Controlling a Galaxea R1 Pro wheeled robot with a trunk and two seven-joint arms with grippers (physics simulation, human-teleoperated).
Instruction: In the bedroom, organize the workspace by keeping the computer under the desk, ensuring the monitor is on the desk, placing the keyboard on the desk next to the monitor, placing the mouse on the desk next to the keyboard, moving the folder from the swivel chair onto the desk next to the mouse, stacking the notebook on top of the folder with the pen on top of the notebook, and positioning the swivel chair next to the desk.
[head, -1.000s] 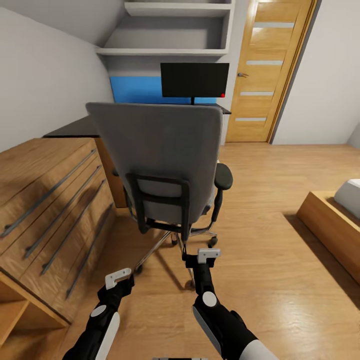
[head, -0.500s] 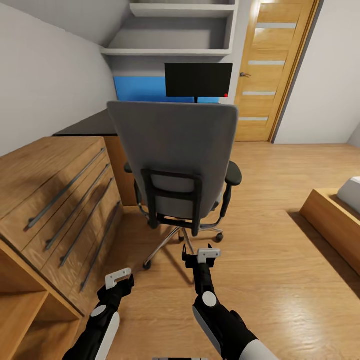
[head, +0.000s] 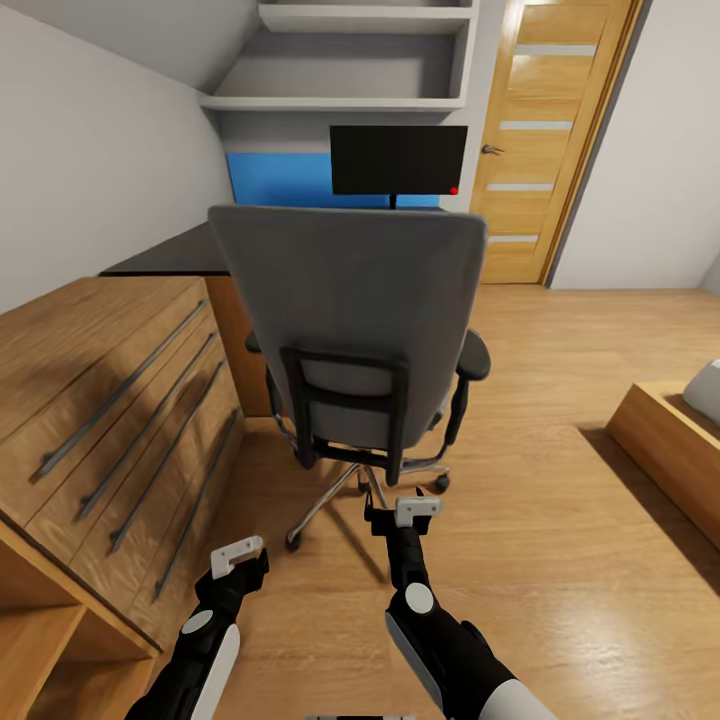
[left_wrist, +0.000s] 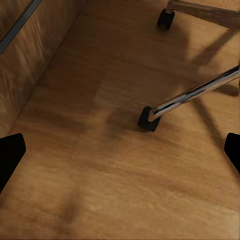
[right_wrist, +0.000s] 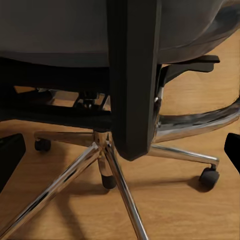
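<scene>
The grey swivel chair (head: 350, 310) stands with its back to me, so its seat and the folder are hidden. Behind it the black monitor (head: 398, 160) stands on the black desk (head: 165, 258). Keyboard, mouse, notebook, pen and computer are out of view. My left gripper (head: 245, 560) hangs open over bare floor, near a chair castor (left_wrist: 148, 119). My right gripper (head: 400, 512) is open and empty just behind the chair, facing its black back post (right_wrist: 132, 75) and chrome star base (right_wrist: 107, 150).
A light wooden dresser (head: 100, 390) with long dark handles runs along the left. A blue wall panel (head: 278, 178) and grey shelves (head: 340, 70) sit above the desk. A wooden door (head: 540, 140) is at the back right and a low bed frame (head: 670, 445) at the right.
The whole view has shifted as the camera moved; the chair now looks slightly larger and nearer than half a second ago. Both arms hold the same pose.
</scene>
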